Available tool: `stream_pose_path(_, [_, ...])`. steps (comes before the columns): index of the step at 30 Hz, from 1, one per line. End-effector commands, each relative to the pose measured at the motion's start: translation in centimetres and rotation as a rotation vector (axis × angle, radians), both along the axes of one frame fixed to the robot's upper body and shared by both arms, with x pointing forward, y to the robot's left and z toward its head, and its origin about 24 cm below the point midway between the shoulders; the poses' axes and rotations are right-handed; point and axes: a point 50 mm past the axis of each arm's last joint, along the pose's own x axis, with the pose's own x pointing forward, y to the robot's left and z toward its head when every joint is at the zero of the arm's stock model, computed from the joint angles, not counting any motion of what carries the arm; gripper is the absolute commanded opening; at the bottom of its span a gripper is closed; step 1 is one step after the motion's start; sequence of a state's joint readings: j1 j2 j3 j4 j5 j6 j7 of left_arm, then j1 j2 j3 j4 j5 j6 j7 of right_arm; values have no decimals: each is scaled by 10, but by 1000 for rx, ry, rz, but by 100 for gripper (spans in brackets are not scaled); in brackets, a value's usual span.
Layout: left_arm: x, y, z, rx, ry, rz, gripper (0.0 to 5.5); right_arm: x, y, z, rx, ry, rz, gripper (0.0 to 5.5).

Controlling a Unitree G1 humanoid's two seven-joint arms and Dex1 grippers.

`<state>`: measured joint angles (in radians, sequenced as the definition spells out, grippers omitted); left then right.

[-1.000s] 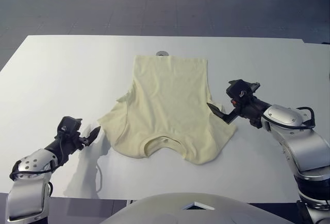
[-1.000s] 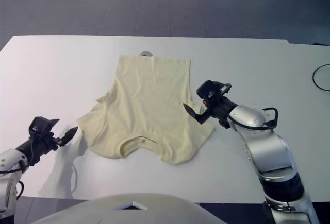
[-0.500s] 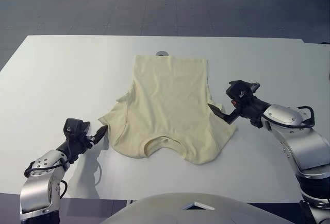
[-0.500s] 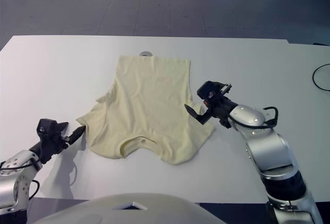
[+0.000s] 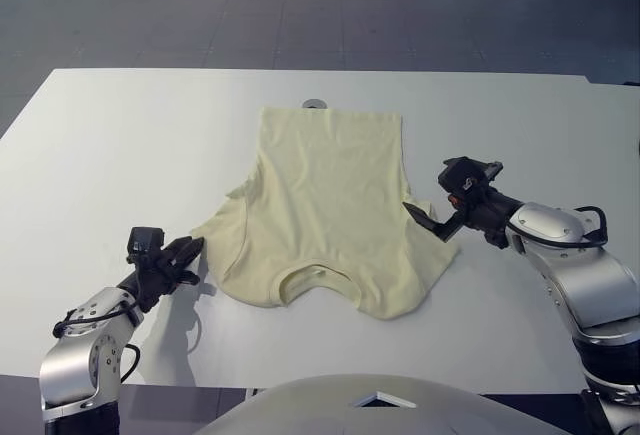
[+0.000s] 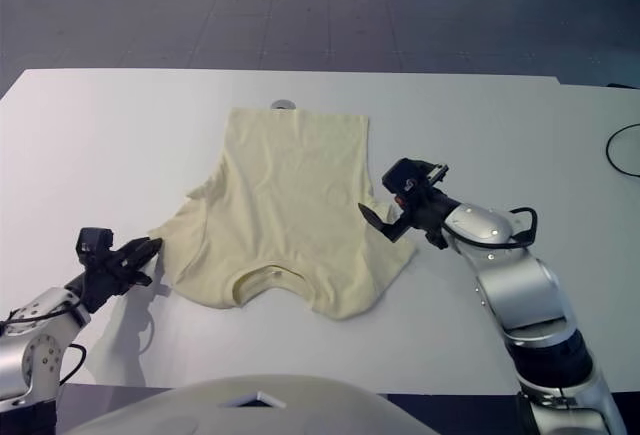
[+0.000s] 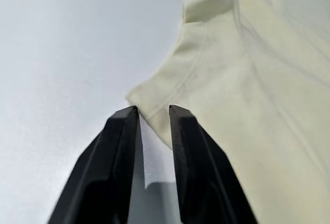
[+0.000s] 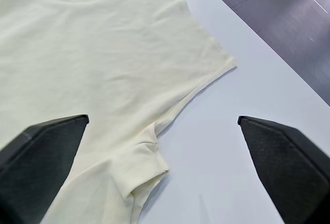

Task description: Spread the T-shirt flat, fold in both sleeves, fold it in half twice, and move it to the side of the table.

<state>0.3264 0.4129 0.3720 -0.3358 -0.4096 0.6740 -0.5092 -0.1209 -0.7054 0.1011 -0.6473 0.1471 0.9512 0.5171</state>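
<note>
Lying near the middle of the white table [image 5: 120, 135], the T-shirt [image 5: 330, 205] is front down or back down, I cannot tell which, with its collar [image 5: 318, 280] toward the robot and its hem at the far side. The body looks mostly flat, so the spreading seems close to done. The left sleeve [image 5: 222, 230] is a little rumpled near the armpit. The right sleeve [image 5: 432, 247] sticks out unfolded. By my reading, neither sleeve is folded in yet, and both half folds and the move to the table's side are still to do.

The left gripper [image 7: 153, 109] sits low at the outer corner of the left sleeve. Its fingers stand a narrow gap apart with the sleeve's edge right at their tips, and they are not clamped on the cloth. The right gripper [image 8: 162, 118] hangs over the right sleeve with its fingers spread wide, gripping nothing.

Compared with a second ago, the left arm has come in toward the shirt. Its gripper was then just short of the sleeve on bare table and now reaches the sleeve's corner. The right arm and the shirt look unchanged.
</note>
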Motion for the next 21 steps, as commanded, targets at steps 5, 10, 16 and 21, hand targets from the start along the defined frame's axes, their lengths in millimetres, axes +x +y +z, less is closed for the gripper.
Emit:
stream_pose_path(5, [2, 2, -9, 21, 57, 20, 1, 2, -1, 1, -18, -2, 7, 540])
stream_pose_path(10, [6, -10, 12, 11, -30, -58, 1, 1, -3, -1, -26, 7, 4, 540])
stream_pose_path(16, [6, -29, 44, 95, -69, -241, 1, 1, -7, -4, -37, 21, -6, 540])
stream_pose_path(21, [13, -58, 49, 136, -87, -414, 1, 0, -6, -7, -37, 31, -5, 540])
